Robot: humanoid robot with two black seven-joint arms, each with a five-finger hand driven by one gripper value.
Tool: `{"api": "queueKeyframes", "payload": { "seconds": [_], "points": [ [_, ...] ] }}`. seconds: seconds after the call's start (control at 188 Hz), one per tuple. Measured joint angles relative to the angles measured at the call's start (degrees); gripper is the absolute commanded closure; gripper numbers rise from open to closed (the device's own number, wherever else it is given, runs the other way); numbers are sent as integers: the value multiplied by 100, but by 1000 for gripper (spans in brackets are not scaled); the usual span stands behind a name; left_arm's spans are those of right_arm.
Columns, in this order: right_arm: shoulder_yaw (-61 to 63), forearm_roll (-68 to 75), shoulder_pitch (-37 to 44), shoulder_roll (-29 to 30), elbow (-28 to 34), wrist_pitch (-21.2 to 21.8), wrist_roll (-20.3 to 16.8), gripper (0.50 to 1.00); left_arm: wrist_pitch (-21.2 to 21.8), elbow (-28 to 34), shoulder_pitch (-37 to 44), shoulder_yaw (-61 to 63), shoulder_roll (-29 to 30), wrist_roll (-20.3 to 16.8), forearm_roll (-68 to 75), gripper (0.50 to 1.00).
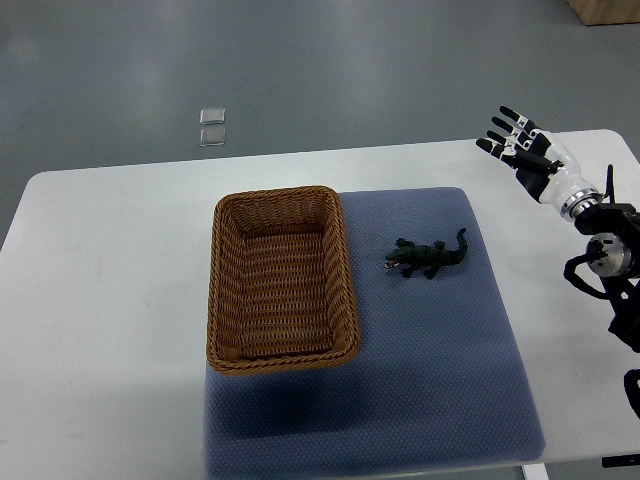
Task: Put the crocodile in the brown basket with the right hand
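We're seeing the crocodile [428, 258] lying on the blue mat [450, 380], just right of the brown basket [281, 279], long axis roughly left-right. Right hand [520, 145] hovering up-right, fingers apparently spread, empty.

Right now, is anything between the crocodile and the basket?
Nothing, just bare blue mat between the crocodile and the basket in the top view.

A blue mat [440, 380] lies on the white table [100, 300] (two small clear squares [212, 127] sit on the floor [400, 60] beyond).
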Motion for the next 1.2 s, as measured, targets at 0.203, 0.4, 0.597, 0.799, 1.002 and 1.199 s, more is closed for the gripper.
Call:
{"api": "queueKeyframes", "payload": {
  "seconds": [0.203,0.4,0.597,0.799,1.002,1.199],
  "points": [
    [-23,-57,10,-58,94,491,-2,572,0,0,0,0,0,0,0,500],
    [-167,-171,69,-270,156,781,-8,574,0,0,-2,0,0,0,0,500],
    [-1469,-549,428,-960,622,1158,551,574,0,0,0,0,0,0,0,500],
    [-2861,-1562,956,-1750,1602,1215,1025,576,0,0,1,0,0,0,1,500],
    [-3533,-3260,1200,-1947,2523,1079,1186,576,0,0,-3,0,0,0,1,500],
    [-4383,-4444,1401,-2005,2915,351,1317,576,0,0,0,0,0,0,1,500]
  ]
}}
